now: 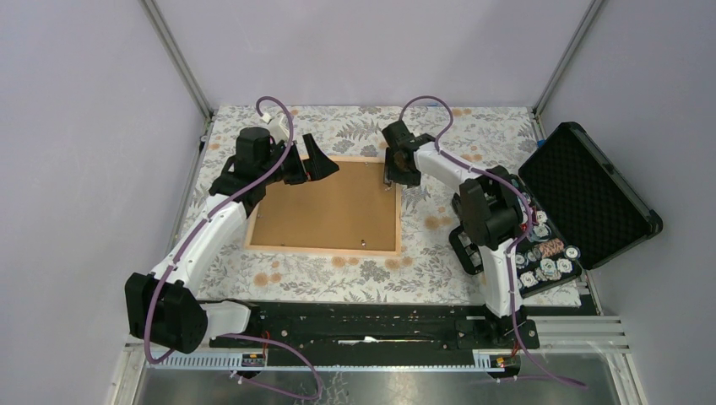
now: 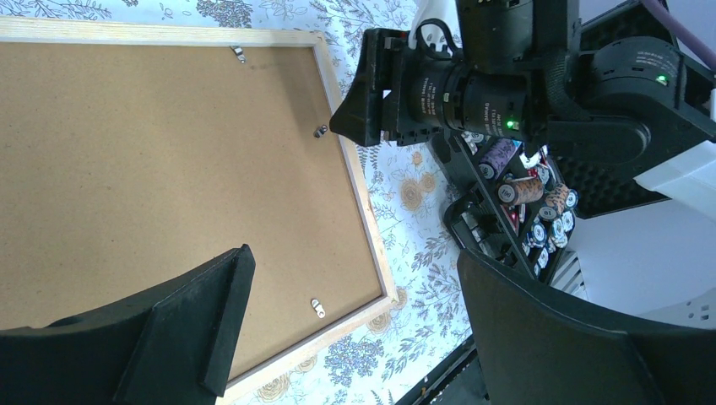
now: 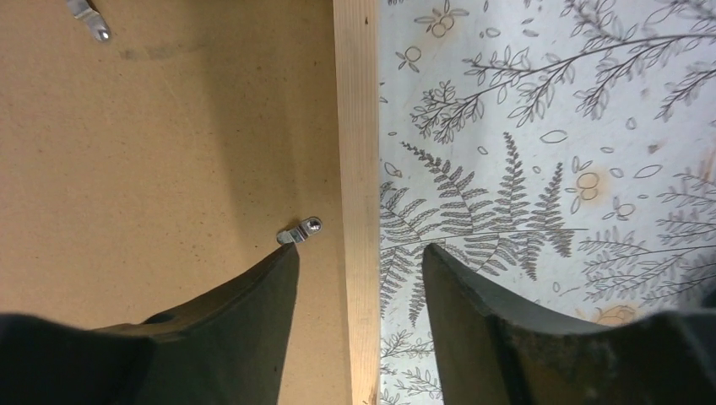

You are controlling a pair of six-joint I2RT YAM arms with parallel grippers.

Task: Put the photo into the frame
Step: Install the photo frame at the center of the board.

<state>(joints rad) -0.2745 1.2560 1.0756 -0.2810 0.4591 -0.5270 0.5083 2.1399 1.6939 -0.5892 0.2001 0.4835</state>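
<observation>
The light-wood frame (image 1: 321,250) lies face down on the floral cloth. The photo's plain brown board back (image 1: 325,207) fills it; the printed side is hidden. My left gripper (image 1: 306,166) is open and empty above the frame's far left corner. In the left wrist view its jaws (image 2: 355,261) stand wide over the board (image 2: 152,160) and rail (image 2: 363,194). My right gripper (image 1: 397,173) is open and empty at the far right corner. In the right wrist view (image 3: 359,253) it straddles the rail (image 3: 356,126), one finger over the board (image 3: 169,152), its tip at a small metal clip (image 3: 300,232).
An open black foam-lined case (image 1: 587,194) lies at the right, with a black tray of thread spools (image 1: 540,253) beside the right arm. More metal clips (image 2: 317,307) sit on the board's edges. Walls and posts stand close on three sides.
</observation>
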